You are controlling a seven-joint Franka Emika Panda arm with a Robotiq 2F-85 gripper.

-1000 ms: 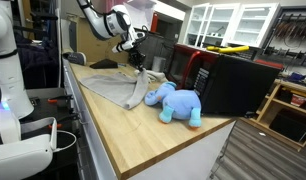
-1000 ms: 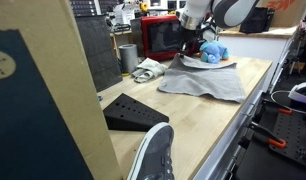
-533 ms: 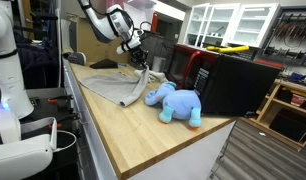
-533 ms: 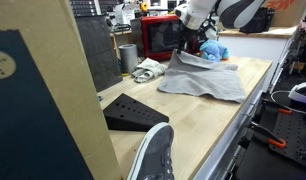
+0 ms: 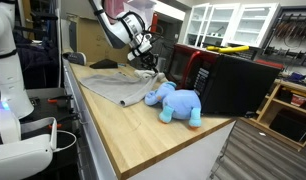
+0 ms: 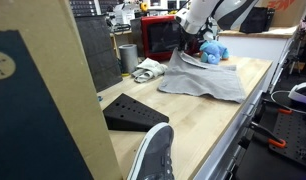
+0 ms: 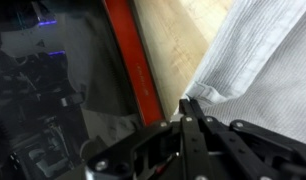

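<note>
Here, the black two-fingered gripper (image 7: 189, 106) has its jaws pinched together on a hemmed corner of the soft, ribbed grey cloth (image 7: 261, 70). From the jaws the fabric drapes downward and spreads in loose, flat folds across the smooth pale wooden tabletop (image 5: 133, 135) beneath them. A plump, rounded blue plush elephant (image 5: 175, 102) sits near and below the jaws, at the cloth's edge.
</note>
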